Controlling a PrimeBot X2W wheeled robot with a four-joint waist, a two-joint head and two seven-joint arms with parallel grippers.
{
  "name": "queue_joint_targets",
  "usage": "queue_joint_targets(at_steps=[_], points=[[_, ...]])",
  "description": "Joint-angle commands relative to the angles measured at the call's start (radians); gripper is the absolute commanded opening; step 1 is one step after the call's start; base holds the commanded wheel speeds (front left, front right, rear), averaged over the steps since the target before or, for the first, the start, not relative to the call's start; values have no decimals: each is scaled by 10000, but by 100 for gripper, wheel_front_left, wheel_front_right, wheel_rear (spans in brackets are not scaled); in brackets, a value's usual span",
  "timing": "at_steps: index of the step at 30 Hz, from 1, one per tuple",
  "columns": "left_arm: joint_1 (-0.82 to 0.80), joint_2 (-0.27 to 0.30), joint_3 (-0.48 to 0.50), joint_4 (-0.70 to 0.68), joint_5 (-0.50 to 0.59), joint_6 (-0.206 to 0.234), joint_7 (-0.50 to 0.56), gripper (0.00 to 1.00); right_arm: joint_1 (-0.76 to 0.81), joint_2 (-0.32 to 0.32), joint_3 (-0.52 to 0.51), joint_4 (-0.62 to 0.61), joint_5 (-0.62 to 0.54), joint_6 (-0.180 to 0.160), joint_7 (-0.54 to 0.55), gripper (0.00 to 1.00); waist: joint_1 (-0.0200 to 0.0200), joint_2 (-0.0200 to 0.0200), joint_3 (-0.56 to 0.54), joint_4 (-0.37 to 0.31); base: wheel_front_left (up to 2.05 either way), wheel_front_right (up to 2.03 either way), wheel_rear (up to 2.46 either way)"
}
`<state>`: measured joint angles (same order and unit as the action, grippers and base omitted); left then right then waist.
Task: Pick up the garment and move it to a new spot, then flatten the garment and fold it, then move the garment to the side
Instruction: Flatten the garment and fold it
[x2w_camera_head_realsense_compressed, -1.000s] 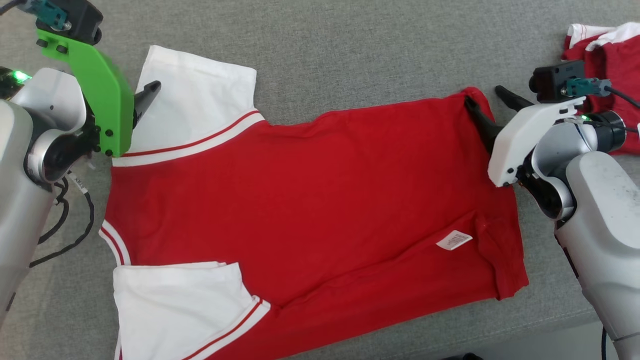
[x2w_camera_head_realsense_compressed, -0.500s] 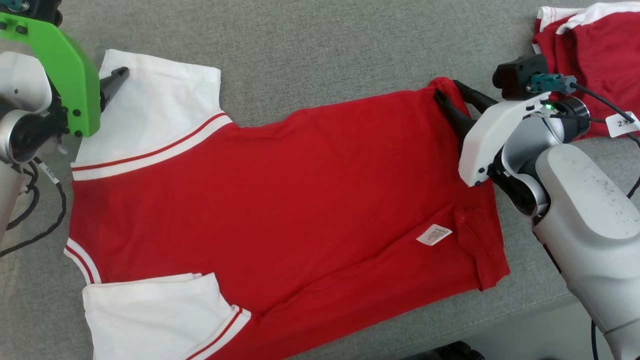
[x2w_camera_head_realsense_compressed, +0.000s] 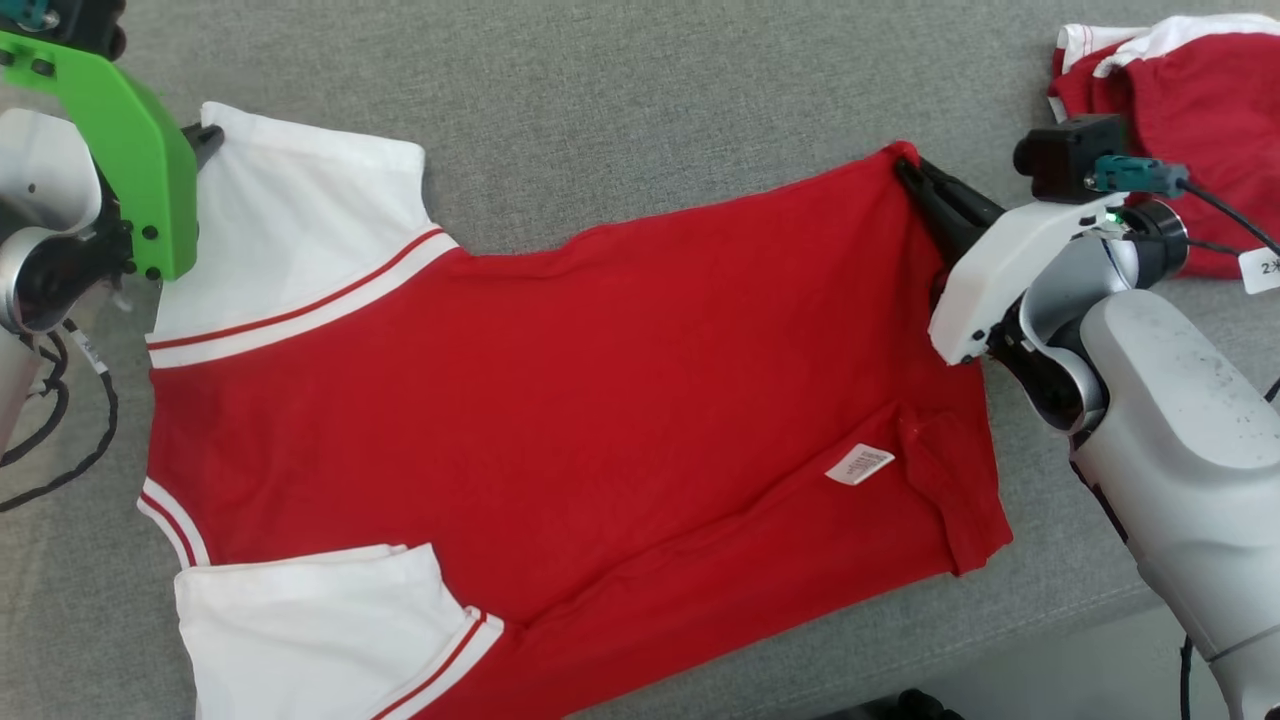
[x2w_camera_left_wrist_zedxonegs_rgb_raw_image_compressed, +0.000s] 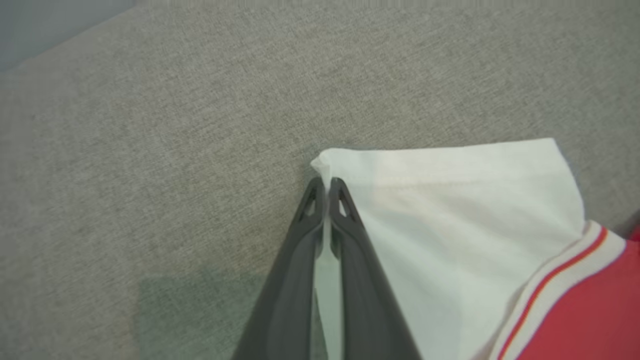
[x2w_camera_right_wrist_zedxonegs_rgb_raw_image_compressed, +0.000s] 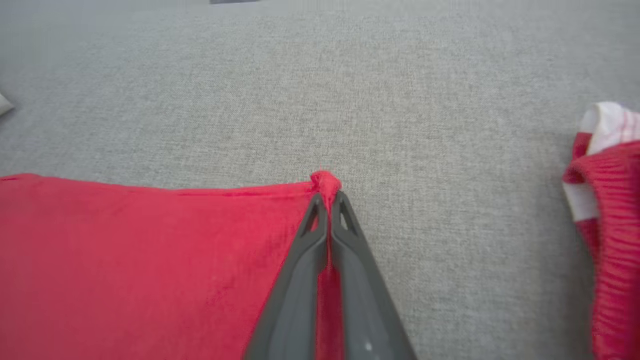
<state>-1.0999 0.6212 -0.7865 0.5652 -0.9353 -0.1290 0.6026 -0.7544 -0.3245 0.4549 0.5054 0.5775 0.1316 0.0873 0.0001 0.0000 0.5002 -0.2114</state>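
Grey fabric (x2w_camera_head_realsense_compressed: 650, 90); wrist views catch left hand (x2w_camera_left_wrist_zedxonegs_rgb_raw_image_compressed: 325, 184), right hand (x2w_camera_right_wrist_zedxonegs_rgb_raw_image_compressed: 329, 197) pinching garment (x2w_camera_head_realsense_compressed: 600, 400).

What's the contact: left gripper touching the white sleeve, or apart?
Touching. Left wrist view: the left gripper is shut on the white sleeve at its corner, cloth visibly pinched.

The shirt (x2w_camera_head_realsense_compressed: 560, 400) is red with two white sleeves, each joined to the body by a white band carrying a thin red stripe. It lies partly folded, with the sleeve end toward the left fingers (x2w_camera_left_wrist_zedxonegs_rgb_raw_image_compressed: 300, 255) and the hem toward the right fingers (x2w_camera_right_wrist_zedxonegs_rgb_raw_image_compressed: 302, 260). The far sleeve's (x2w_camera_head_realsense_compressed: 300, 220) outer corner is pinched between the left fingers and bunches to a small peak just past their tips. The far hem corner is pinched between the right fingers, puckered at their tips. Well apart from them, a white label (x2w_camera_head_realsense_compressed: 858, 465) lies beside a creased, folded-over hem corner.
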Motion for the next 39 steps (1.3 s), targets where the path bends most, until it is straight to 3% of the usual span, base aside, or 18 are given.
queue_joint_targets(at_steps=[1, 11, 19, 31, 39], points=[[-177, 123, -56, 110, -32, -29, -199, 0, -119, 41, -153, 137, -57, -20, -203, 0, -1, 0, -202, 79, 0, 0, 0], [52, 9, -617, 353, -522, -27, -905, 0, -27, 301, -339, 865, -322, -20, -849, 0, -1, 0, -958, 317, 0, 0, 0], [377, 234, -1021, -306, -1453, -28, -1153, 0, 323, 185, -290, 1127, -227, -20, -1459, 0, -1, 0, -1599, 477, 0, 0, 0], [1209, 1223, -1715, -1874, -2556, -28, -668, 0, 946, -152, -233, 1879, 466, -20, -2448, 0, -1, 0, -2331, 946, 0, 0, 0], [1868, 1871, -2046, -3172, -3037, -28, -183, 0, 1149, -581, 773, 1988, 1066, -18, -2902, 0, -1, 0, -2709, 1272, 0, 0, 0]])
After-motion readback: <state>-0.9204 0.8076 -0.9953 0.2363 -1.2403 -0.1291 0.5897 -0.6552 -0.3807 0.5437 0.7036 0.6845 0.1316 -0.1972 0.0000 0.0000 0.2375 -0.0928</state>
